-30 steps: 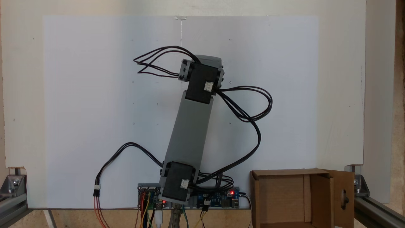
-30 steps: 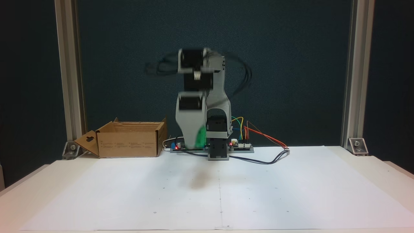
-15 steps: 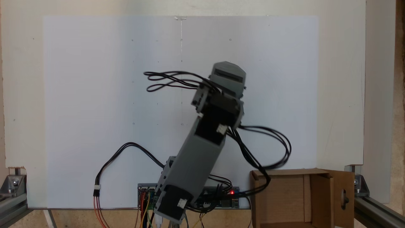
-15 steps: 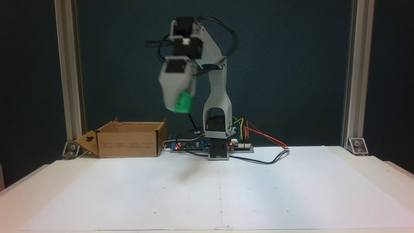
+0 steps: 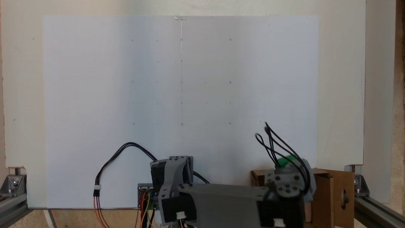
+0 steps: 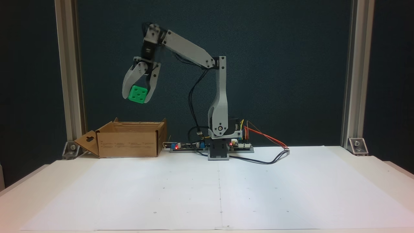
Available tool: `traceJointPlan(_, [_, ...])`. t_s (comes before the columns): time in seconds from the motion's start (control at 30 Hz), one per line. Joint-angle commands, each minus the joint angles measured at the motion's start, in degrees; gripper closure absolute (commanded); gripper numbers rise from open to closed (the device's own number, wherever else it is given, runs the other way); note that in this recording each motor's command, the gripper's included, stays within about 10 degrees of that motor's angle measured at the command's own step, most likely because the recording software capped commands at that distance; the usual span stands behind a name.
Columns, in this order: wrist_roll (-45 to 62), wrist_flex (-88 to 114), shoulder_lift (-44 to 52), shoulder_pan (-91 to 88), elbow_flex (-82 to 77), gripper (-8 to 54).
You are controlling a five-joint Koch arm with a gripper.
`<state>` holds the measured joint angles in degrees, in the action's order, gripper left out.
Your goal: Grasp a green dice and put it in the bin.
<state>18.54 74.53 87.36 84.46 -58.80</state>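
Looking first at a fixed view from the front, we see the pincer (image 6: 136, 97) hanging high in the air with its two jaws pointing down and clenched on the green dice (image 6: 137, 94), one jaw on each side of it. The face with five pips is turned to this camera. The box (image 6: 129, 140) stands on the table (image 6: 355, 168), well below the dice, and its open top is turned up. In this view the dice is above the box, a little to the right of its middle but within the width of its walls. The flap (image 6: 86, 143) with the keyhole cutout hangs out on the left side. Passing to a fixed view from above, we find the arm (image 5: 221, 202) stretched toward the right, and only a small green part of the dice (image 5: 286, 161) shows behind the black cables (image 5: 275, 145). Here it lies at the far wall of the box (image 5: 327, 196), at the edge and not over the middle. We judge therefore that the coming move depends on this depth relation: the pincer should come a little more toward the base side before it lets go, otherwise the dice may strike the far wall and fall outside.
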Motion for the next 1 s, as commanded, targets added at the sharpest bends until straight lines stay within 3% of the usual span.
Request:
traceJointPlan(0.0, [6.9,-1.4,-3.0,5.6,3.5,33.5])
traceJointPlan(0.27, [12.7,-8.3,-17.5,20.6,3.5,33.5])
traceJointPlan(0.57, [13.6,-9.9,-21.4,23.1,2.9,33.5])
traceJointPlan(0.6, [13.6,-10.3,-21.4,23.0,2.9,26.3])
traceJointPlan(0.63, [13.5,-10.5,-22.1,23.0,2.8,14.2])
traceJointPlan(0.73, [12.5,-12.9,-23.4,22.6,2.8,4.4])
traceJointPlan(0.77, [12.2,-13.4,-23.3,22.6,2.8,1.9])
traceJointPlan(0.97, [6.1,-19.3,-21.4,19.3,2.9,1.9])
